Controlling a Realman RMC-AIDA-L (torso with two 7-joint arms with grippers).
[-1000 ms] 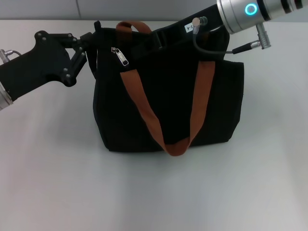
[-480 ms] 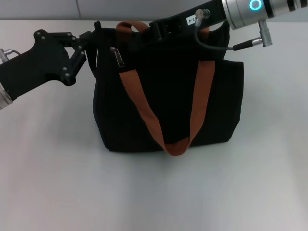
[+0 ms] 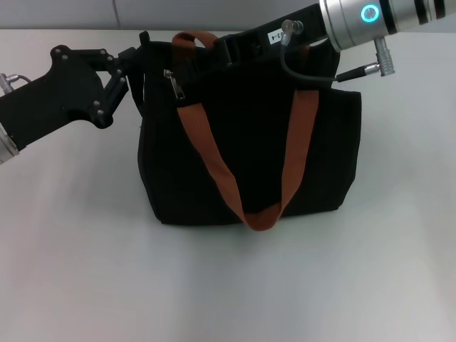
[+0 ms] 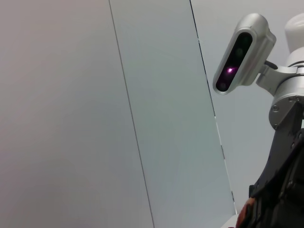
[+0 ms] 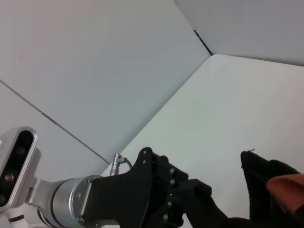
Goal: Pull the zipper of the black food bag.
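Right gripper (image 3: 214,53), whose finger state I cannot tell, reaches along the top edge of the black food bag (image 3: 249,149), with the zipper (image 3: 175,84) just beside it, toward the left gripper (image 3: 132,64) at the bag's end.

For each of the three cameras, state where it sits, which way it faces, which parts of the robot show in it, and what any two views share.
Head view: on the head, facing forward and down at the black food bag on the white table; left gripper at the bag's left top corner, right gripper over the top edge near the zipper.
Left wrist view: on the left wrist, facing up at wall panels; the right wrist camera shows.
Right wrist view: on the right wrist, facing across the table; left gripper shows.
Shared: head and right wrist views both show the left gripper and bag.
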